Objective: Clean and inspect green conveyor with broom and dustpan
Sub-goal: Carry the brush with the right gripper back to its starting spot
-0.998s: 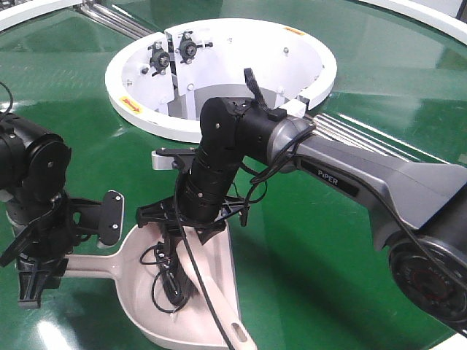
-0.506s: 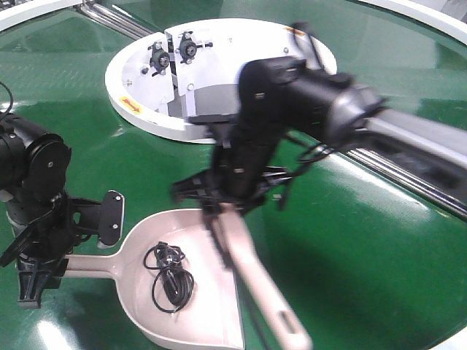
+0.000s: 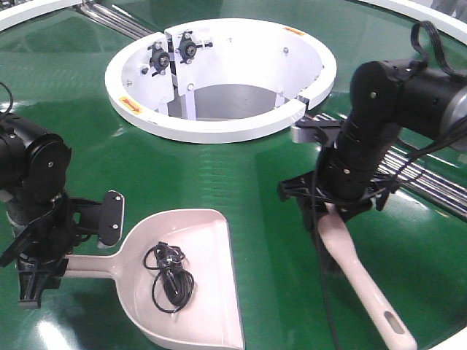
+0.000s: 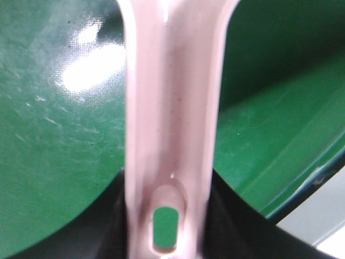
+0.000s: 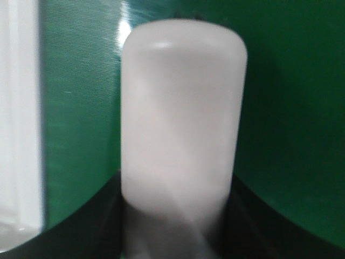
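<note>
- Right gripper (image 3: 332,213) is closed around the broom (image 3: 359,271), gripping it near the head end. In the wrist view the dark jaws sit to either side of the pale rounded body (image 5: 180,108).
- From that grip the broom's long flat handle slopes towards the near right. Its slotted end hangs over the green conveyor (image 3: 255,175). The bristles are hidden under the wrist, so I cannot tell whether they touch the belt.
- Left gripper (image 3: 38,271) stands at the near left, clamped on the dustpan (image 3: 201,248) by its handle. The wrist camera looks straight along that handle (image 4: 172,108), with the slot at the near end between the dark jaws.
- The dustpan lies on the belt at the near left. Its rounded back is towards the left arm and its straight front lip faces right, with a strip of bare belt between it and the broom.
- A coiled black cable (image 3: 169,278) lies inside the scoop.
- The white ring (image 3: 146,117) sits at the far centre, and silver rollers (image 3: 427,179) show behind the right arm.
- Two small yellow-and-red stickers (image 3: 131,103) are stuck on the ring's rim, one at its left and one at its far right. Their print is too small to read.
</note>
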Motion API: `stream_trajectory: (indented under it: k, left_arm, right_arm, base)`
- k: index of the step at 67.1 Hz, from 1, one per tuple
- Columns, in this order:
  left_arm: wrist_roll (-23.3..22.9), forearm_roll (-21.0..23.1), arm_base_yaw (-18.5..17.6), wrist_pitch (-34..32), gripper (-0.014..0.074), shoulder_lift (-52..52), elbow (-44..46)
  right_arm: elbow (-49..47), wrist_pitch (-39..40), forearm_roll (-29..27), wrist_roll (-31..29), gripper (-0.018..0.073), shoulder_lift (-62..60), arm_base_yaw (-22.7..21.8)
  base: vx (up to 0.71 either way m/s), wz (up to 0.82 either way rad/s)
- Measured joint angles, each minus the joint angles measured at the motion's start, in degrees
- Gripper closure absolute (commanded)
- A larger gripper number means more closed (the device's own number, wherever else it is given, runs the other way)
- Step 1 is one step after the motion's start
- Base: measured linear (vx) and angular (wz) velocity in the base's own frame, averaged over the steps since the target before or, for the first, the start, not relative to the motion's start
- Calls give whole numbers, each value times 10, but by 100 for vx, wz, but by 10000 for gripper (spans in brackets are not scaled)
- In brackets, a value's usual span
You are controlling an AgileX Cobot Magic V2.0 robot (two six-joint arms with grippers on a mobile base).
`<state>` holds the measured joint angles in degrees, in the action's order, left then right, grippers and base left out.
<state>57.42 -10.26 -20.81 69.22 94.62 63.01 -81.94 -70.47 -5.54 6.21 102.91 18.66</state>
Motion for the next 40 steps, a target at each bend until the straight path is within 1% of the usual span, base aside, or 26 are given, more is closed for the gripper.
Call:
stream_trajectory:
  k: [9, 14, 25, 40]
  left_arm:
    - [0, 1, 0, 0, 619, 0, 0]
    - [0, 1, 0, 0, 619, 0, 0]
    - [0, 1, 0, 1, 619, 0, 0]
    - [0, 1, 0, 1, 619, 0, 0]
  right_arm:
    - [21, 0, 1, -24, 565, 4, -25]
    - [26, 2, 3, -37, 565, 13, -31]
    - [28, 6, 11, -51, 565, 42, -33]
    - [28, 26, 10, -53, 565, 78, -33]
  base:
    - [0, 0]
    - [0, 0]
    - [0, 0]
    - [0, 0]
